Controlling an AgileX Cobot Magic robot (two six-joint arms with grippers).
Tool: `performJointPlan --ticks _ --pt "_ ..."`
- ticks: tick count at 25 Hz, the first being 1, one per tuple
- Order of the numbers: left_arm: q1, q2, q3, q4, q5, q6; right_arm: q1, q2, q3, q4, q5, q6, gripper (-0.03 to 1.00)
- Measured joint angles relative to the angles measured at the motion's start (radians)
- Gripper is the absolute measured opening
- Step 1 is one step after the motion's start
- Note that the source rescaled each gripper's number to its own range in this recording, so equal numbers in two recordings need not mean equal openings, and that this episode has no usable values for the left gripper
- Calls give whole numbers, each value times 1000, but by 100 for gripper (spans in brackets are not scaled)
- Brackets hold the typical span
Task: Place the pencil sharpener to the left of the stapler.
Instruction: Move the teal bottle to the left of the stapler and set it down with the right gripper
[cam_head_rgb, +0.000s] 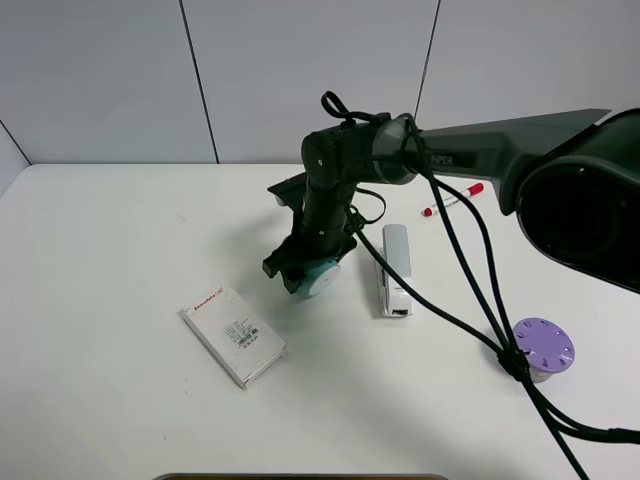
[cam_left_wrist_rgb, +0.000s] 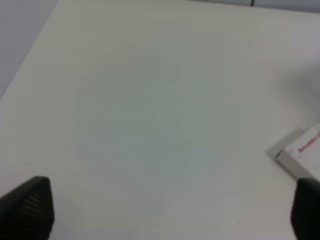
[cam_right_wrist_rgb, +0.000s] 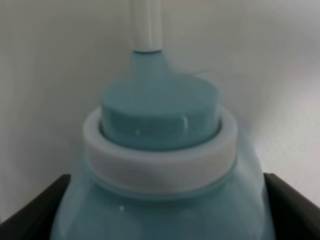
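Got the right gripper (cam_head_rgb: 305, 272) clamped on the teal pencil sharpener (cam_head_rgb: 318, 277), dead centre of the high view, just left of the stapler (cam_head_rgb: 395, 268) with a small gap between. Can't tell if touching the table (cam_head_rgb: 120, 250). Wedged snug between the dark fingers (cam_right_wrist_rgb: 30, 215) up close. Left gripper (cam_left_wrist_rgb: 170, 210) spread wide, gripping nothing, white box (cam_left_wrist_rgb: 302, 152) corner at frame's right edge.

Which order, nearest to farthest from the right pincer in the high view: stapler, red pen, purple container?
From the right pincer, shut on the sharpener:
1. Stapler, just beside it to the right in the view.
2. Red pen, farther right and toward the back wall.
3. Purple container, far right, toward the front edge.
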Motion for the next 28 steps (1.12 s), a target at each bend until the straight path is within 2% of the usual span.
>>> performJointPlan --ticks 15,16,17,19,21,23,28 --pt "0 0 0 0 0 0 0 18 -11 0 -17 22 0" --pt "0 0 0 0 0 0 0 18 -11 0 -19 28 5" --pt "0 0 0 0 0 0 0 22 -11 0 -32 35 15" --pt "0 0 0 0 0 0 0 32 -11 0 -49 39 47" --pt "0 0 0 0 0 0 0 32 -11 -3 -51 42 64" --pt "0 0 0 0 0 0 0 32 -11 -4 -52 42 70" --pt "0 0 0 0 0 0 0 33 -33 -7 -34 42 72"
